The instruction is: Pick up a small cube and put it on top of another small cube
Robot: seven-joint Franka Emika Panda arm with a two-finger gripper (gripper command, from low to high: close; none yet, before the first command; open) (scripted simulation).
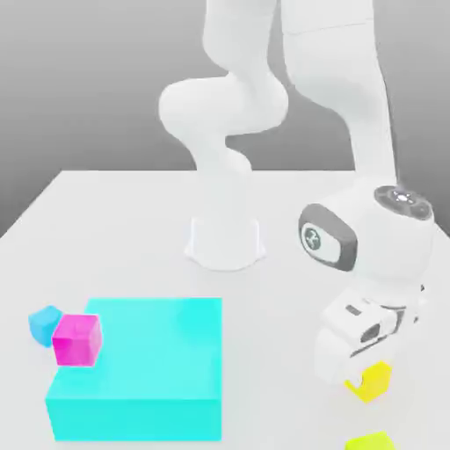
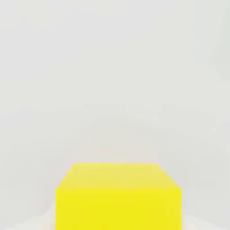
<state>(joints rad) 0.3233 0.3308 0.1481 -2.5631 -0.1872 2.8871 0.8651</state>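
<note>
A small bright-yellow cube point(image 1: 379, 375) rests on the white table at the exterior view's lower right. My gripper point(image 1: 366, 385) has come down over it from above and is shut on it, with one white finger point(image 1: 354, 383) across its near face. In the hand view the same yellow cube point(image 2: 118, 197) sits very close to the camera, with white table behind it. A lime yellow-green cube point(image 1: 370, 441) lies just in front of the held cube, cut off by the picture's lower edge.
A big cyan block point(image 1: 141, 369) stands at the exterior view's lower left. A magenta cube point(image 1: 77, 339) sits at its left corner, and a small blue cube point(image 1: 42, 323) lies beside that. The arm's white base point(image 1: 225, 242) stands mid-table.
</note>
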